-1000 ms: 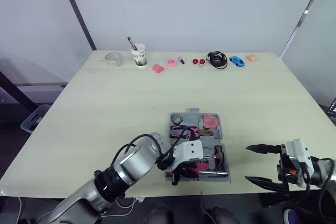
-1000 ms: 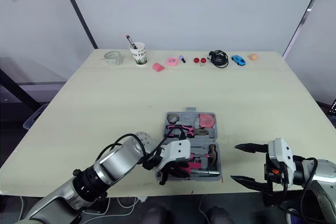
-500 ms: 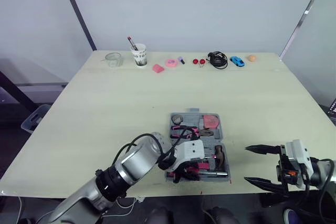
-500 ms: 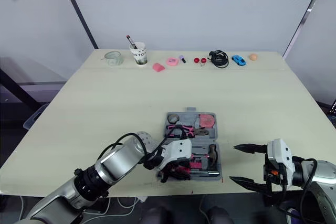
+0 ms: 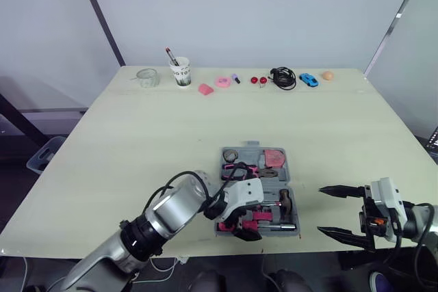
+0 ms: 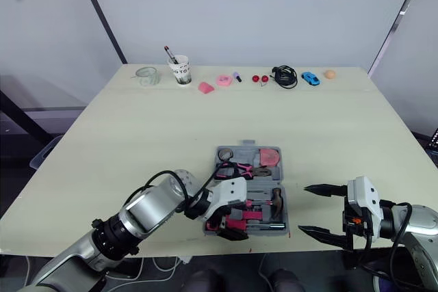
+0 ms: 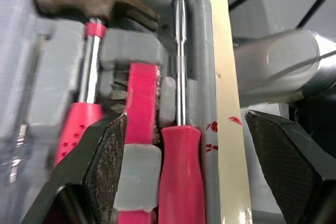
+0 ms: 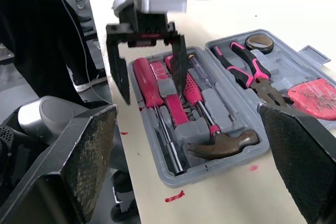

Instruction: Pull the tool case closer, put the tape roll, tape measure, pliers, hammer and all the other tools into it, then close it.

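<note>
The grey tool case (image 5: pixel 288 176) lies open near the table's front edge. Its far half holds a tape roll (image 5: pixel 231 154), pink-handled pliers (image 5: pixel 241 168) and a pink tape measure (image 5: pixel 274 158). The near half holds a hammer (image 5: pixel 285 200) and red-handled screwdrivers (image 7: pixel 178 177). My left gripper (image 5: pixel 238 230) hangs open over the case's near left corner, its fingers astride the screwdriver handles and holding nothing. The right wrist view shows this left gripper (image 8: pixel 152 93) above the screwdrivers (image 8: pixel 147 80). My right gripper (image 5: pixel 319 210) stands open to the right of the case, empty.
Along the table's far edge stand a clear cup (image 5: pixel 147 76), a paper cup with pens (image 5: pixel 181 71), a pink tape ring (image 5: pixel 222 81), a black cable (image 5: pixel 283 76), a blue toy car (image 5: pixel 308 79) and an orange ball (image 5: pixel 328 75). Bare tabletop lies between them and the case.
My left gripper's fingers have spread apart over the near half of the case. The right gripper has stayed open and almost still.
</note>
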### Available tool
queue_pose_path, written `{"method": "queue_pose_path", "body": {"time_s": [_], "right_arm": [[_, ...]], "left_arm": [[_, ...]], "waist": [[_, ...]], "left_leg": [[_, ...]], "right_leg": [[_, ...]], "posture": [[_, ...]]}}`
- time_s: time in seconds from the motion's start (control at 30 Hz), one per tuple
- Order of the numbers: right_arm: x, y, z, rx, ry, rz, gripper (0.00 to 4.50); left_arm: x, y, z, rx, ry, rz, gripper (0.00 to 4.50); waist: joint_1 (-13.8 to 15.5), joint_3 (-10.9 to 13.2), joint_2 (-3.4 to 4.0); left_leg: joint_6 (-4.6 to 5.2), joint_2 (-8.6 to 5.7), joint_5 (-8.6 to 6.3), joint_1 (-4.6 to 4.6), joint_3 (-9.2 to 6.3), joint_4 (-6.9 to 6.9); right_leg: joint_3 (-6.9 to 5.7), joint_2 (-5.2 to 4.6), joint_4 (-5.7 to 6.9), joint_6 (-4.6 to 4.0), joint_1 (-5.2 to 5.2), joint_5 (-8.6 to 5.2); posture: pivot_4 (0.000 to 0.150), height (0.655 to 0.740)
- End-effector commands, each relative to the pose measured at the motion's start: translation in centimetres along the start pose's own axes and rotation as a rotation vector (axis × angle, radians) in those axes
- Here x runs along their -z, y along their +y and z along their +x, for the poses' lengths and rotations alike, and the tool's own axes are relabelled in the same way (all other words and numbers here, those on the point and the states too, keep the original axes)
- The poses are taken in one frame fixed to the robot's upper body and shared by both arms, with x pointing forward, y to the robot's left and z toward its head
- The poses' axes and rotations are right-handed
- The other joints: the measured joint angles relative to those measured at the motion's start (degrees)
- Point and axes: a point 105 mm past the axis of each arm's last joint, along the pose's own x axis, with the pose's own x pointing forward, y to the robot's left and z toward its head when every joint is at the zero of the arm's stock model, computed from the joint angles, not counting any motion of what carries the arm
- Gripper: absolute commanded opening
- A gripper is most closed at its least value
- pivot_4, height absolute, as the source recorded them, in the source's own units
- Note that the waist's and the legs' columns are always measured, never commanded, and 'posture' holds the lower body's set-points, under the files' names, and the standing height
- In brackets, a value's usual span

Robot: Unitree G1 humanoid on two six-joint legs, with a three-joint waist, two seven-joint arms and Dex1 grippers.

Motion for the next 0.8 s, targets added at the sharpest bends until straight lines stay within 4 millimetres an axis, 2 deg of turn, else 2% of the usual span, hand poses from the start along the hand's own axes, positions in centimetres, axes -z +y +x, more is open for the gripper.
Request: {"method": "queue_pose_path", "body": {"time_s": [0.03,0.2,0.3,0.43,0.47,0.6,0.63,0.7,0.8], "right_arm": [[-1.2,-0.1,-0.3,-0.001,-0.014,-0.043,4.5],[-1.1,-0.2,-0.1,-0.003,-0.013,-0.046,4.5],[-0.9,-0.1,0.1,-0.007,-0.015,-0.043,4.5],[-0.9,-0.2,0.2,-0.01,-0.017,-0.045,4.5],[-0.9,-0.2,0.2,-0.009,-0.017,-0.047,4.5],[-0.7,-0.1,0.2,-0.006,-0.018,-0.047,4.5],[-0.7,-0.1,0.2,-0.005,-0.018,-0.047,4.5],[-0.8,-0.2,0.2,-0.003,-0.019,-0.049,4.5],[-0.8,-0.2,0.3,-0.001,-0.02,-0.051,4.5]], "left_arm": [[-2.1,-0.1,-1.1,0.01,-0.131,0.083,3.8],[-2.1,0.2,-2.4,0.025,-0.273,0.159,3.8],[-2.4,0.6,-2.6,0.023,-0.384,0.119,3.8],[-1.3,0.7,-2.2,0.037,-0.381,0.154,2.71],[-1.1,0.6,-2.1,0.047,-0.384,0.151,2.15],[-0.2,0.2,-1.3,0.088,-0.404,0.142,0.89],[0.1,0.1,-1.0,0.096,-0.399,0.153,0.77],[0.4,-0.1,-0.6,0.108,-0.396,0.173,0.02],[1.0,-0.2,0.0,0.118,-0.381,0.199,0.02]], "waist": [[-0.03,0.0,0.0],[-0.02,-0.01,0.02],[-0.05,-0.02,0.03],[0.06,-0.02,0.03],[0.03,-0.02,0.03],[-0.03,-0.02,0.04],[-0.02,-0.02,0.04],[-0.02,-0.02,0.04],[0.03,-0.03,0.04]], "left_leg": [[0.0,0.0,0.0,0.0,0.0,0.0],[0.0,0.0,0.0,0.01,0.01,0.0],[0.0,0.01,0.0,0.02,0.04,0.0],[0.0,-0.01,0.0,-0.01,0.08,0.03],[0.0,-0.01,0.0,-0.02,0.1,0.04],[0.0,-0.01,0.0,0.0,0.1,0.03],[0.0,0.0,0.0,0.0,0.1,0.03],[0.0,0.0,0.0,-0.01,0.1,0.03],[0.0,-0.01,0.0,-0.02,0.1,0.04]], "right_leg": [[0.0,0.0,0.0,0.0,0.0,0.0],[0.0,0.0,0.0,-0.01,0.0,0.0],[0.0,0.0,0.0,-0.01,0.0,0.0],[-0.03,-0.01,0.0,0.0,0.0,0.01],[-0.02,-0.01,0.0,0.0,0.0,0.01],[-0.02,0.0,0.0,0.0,0.0,0.01],[-0.01,-0.01,0.0,0.0,0.0,0.01],[-0.02,0.0,0.0,0.0,0.0,0.01],[-0.02,-0.01,0.0,0.0,0.0,0.01]], "posture": [[0.15,0.74],[0.15,0.74],[0.15,0.74],[0.15,0.74],[0.15,0.74],[0.15,0.74],[0.15,0.74],[0.15,0.74],[0.15,0.74]]}}
